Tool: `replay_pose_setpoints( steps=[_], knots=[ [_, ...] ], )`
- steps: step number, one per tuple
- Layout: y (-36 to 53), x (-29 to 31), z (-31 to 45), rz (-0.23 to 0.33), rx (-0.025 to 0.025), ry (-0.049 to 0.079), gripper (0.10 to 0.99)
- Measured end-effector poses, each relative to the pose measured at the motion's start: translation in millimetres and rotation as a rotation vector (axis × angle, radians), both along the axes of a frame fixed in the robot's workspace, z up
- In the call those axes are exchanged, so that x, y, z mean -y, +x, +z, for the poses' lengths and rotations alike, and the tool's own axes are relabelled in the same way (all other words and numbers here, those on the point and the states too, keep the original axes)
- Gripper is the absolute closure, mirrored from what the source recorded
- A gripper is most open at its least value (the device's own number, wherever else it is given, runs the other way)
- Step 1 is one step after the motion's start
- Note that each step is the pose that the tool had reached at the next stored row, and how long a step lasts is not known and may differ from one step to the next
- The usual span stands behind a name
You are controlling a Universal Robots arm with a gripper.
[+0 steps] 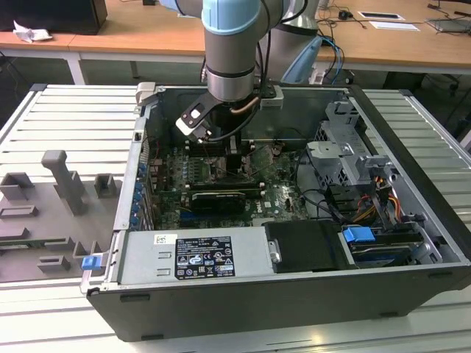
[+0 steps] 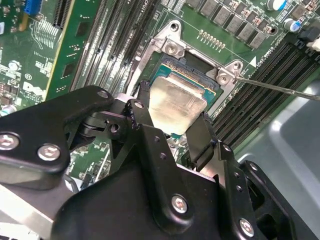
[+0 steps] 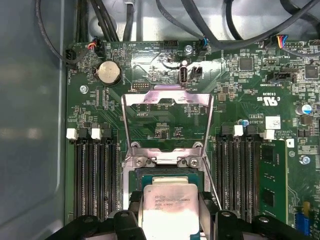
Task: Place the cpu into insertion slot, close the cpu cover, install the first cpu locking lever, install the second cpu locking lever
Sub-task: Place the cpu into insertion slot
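A: Arm reaches down into the open dark-grey computer case (image 1: 294, 309) lying on the slatted metal counter (image 1: 66, 110). What has the end effector (image 2: 173, 109) got?

B: Wide grip. Black fingers (image 2: 201, 135) press two opposite edges of the small flat square cpu with the dull silver-beige face (image 3: 169, 204). Chip sits directly over the square dark insertion slot with the black rim (image 2: 196, 61). Seated or just above it, cannot tell.

A: Cover?

B: The thin silver cpu cover, a frame plate with a big square window (image 3: 167, 97), stands raised on its hinge, clear of the chip.

A: Doing this step well?

B: My judgement: chip flat, edges square to the rim, corners matched, straight down, no sliding over the contact field. No pressing; it should settle under its own weight. Fingers part only once it lies level.

A: Neighbours?

B: Long black memory slots (image 3: 92, 175) flank the socket on both sides. Round silver coin cell (image 3: 108, 73) lies beyond the raised cover. Dark cables (image 3: 105, 20) loop along the board's edge past it, well apart from the chip.

A: In the way?

B: A thin bare-metal lever rod (image 2: 280, 88) runs just beside the socket, close to one finger. It looks likely to snag if the end effector drifts sideways. The cover's hinge bracket sits tight on another edge of the slot. Little room for the fingers to spread.
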State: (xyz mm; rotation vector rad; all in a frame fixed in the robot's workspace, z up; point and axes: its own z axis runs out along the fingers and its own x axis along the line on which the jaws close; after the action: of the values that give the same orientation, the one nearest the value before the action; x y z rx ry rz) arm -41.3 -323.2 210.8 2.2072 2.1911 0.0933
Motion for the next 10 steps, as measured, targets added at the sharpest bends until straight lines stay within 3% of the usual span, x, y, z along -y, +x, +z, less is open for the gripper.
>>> replay_pose_setpoints(
  steps=[10],
  knots=[
    [-0.1,-2.5,-5.2,-0.010,0.0000,0.000,0.553]
  ],
)
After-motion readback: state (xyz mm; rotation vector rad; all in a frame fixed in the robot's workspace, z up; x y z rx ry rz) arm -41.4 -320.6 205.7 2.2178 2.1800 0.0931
